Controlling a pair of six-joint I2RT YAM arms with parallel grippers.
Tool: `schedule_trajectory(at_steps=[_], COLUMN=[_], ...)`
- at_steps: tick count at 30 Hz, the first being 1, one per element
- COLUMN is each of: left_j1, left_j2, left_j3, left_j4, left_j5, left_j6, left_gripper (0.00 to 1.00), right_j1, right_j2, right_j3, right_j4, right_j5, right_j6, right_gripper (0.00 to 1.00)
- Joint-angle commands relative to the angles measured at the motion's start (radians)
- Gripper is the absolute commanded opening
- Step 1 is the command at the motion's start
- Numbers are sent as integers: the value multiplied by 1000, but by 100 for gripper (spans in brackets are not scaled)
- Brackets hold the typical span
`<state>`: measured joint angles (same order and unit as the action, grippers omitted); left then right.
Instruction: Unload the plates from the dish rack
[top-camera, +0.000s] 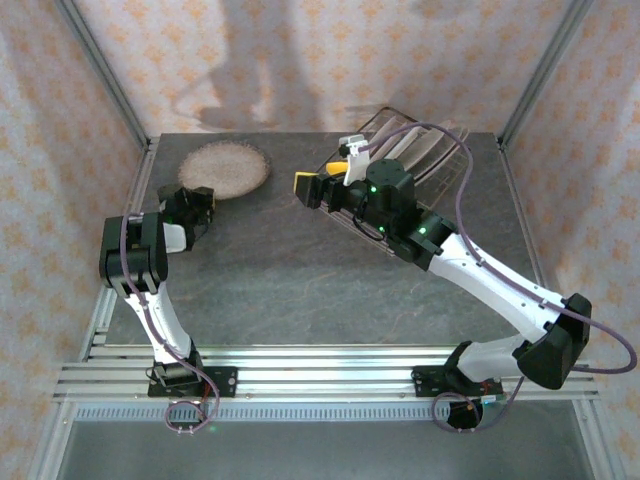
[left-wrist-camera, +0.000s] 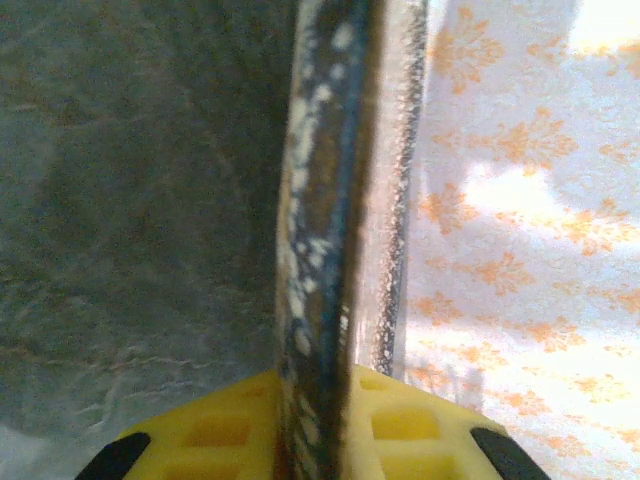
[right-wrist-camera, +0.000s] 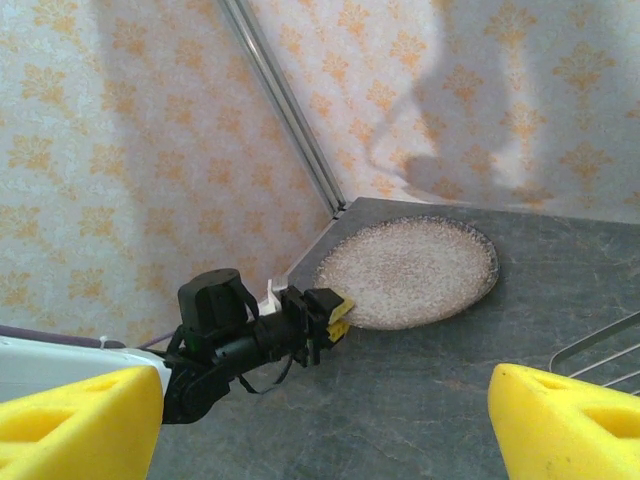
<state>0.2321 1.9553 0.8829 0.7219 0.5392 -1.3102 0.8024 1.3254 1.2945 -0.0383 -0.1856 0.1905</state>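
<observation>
A speckled beige plate lies low over the table's back left corner, and I cannot tell whether it rests flat. My left gripper is shut on its near rim. In the left wrist view the plate's rim runs edge-on between the yellow fingers. The right wrist view shows the same plate with the left gripper pinching it. My right gripper hangs open beside the dish rack, its fingers wide apart with nothing between them. Beige plates lean in the rack, partly hidden by the right arm.
A corner of the rack's wire reaches in at the right of the right wrist view. Patterned walls and metal posts close the table at the back and sides. Bare grey table stretches between the two arms.
</observation>
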Motion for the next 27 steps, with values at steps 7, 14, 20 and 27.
schedule_trajectory(at_steps=[7, 14, 20, 27], left_j1=[11, 11, 12, 13], left_j2=[-39, -41, -41, -78], left_j3=[61, 72, 81, 103], left_j4=[5, -35, -77, -183], left_j5=[31, 35, 44, 48], left_j6=[54, 66, 69, 111], left_gripper=[34, 40, 44, 49], right_j1=[6, 6, 6, 6], right_j2=[11, 15, 12, 11], right_j3=[56, 68, 78, 94], right_j4=[-25, -46, -75, -125], right_j5=[43, 49, 62, 101], right_j6=[19, 26, 35, 47], right_gripper=[85, 85, 85, 86])
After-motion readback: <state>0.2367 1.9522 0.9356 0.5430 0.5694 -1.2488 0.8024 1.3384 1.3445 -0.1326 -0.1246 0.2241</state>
